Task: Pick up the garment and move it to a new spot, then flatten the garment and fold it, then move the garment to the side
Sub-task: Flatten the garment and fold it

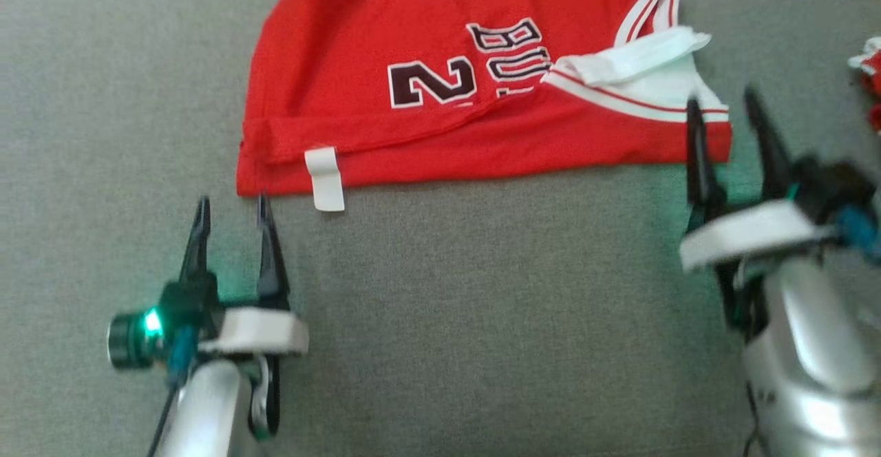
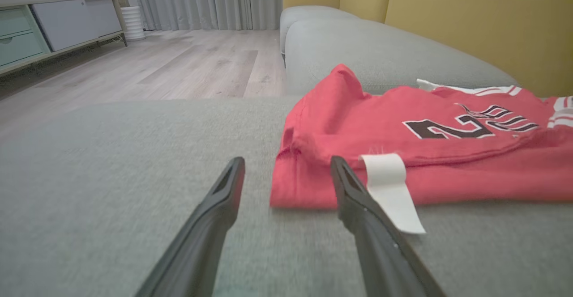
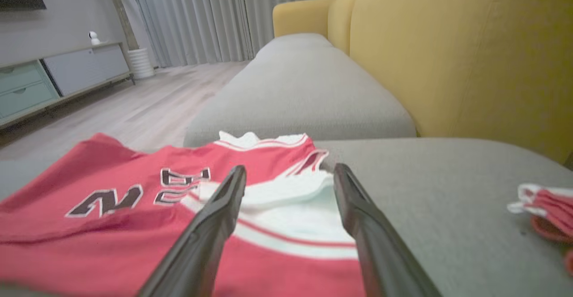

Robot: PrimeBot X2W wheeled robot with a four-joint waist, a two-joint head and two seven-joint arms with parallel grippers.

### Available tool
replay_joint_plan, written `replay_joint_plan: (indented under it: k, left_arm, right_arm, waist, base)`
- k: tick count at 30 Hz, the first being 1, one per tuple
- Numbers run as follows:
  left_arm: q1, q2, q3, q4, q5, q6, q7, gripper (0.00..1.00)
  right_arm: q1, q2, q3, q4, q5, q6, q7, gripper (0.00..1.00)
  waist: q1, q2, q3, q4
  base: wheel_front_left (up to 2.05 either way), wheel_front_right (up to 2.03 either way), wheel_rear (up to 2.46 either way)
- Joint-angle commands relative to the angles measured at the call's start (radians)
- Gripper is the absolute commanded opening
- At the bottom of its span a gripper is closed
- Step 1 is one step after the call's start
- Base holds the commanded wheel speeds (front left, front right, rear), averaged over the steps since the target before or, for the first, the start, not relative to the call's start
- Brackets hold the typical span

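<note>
Folded red jersey (image 1: pixel 330 65) on grey sofa (image 1: pixel 482 305) — left gripper (image 1: pixel 232 201) and right gripper (image 1: pixel 721 98) both wide, empty

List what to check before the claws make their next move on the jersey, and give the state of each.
1. Left claw open and empty: ok, fingers apart, just short of the near left corner of the jersey.
2. Right claw open and empty: ok, fingers apart at the near right corner.
3. Right claw clear of the cloth: cannot tell, its tips overlap the jersey in the head view.
4. Jersey lying flat: not ok, a white flap is turned over at the right and a ridge runs along the near edge.
5. Free space to the left: ok, bare grey cushion.
6. Free space to the right: not ok, a red-and-white item lies there.
</note>
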Motion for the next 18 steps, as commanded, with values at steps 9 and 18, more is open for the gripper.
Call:
replay_joint_plan:
  k: [9, 18]
  left_arm:
    - [0.153, 0.014, 0.026, -0.040, -0.018, -0.016, -0.005, 1.00]
    - [0.203, 0.014, 0.020, -0.058, -0.034, -0.012, -0.005, 1.00]
  right_arm:
    - [0.157, 0.037, 0.015, -0.013, -0.019, -0.001, -0.011, 1.00]
    - [0.209, 0.057, 0.008, -0.001, -0.014, -0.001, -0.011, 1.00]
  waist:
    - [0.0003, 0.0000, -0.128, -0.007]
    - [0.0003, 0.0000, -0.157, -0.016]
  base:
    - [0.00, 0.00, 0.00]
    - [0.00, 0.00, 0.00]
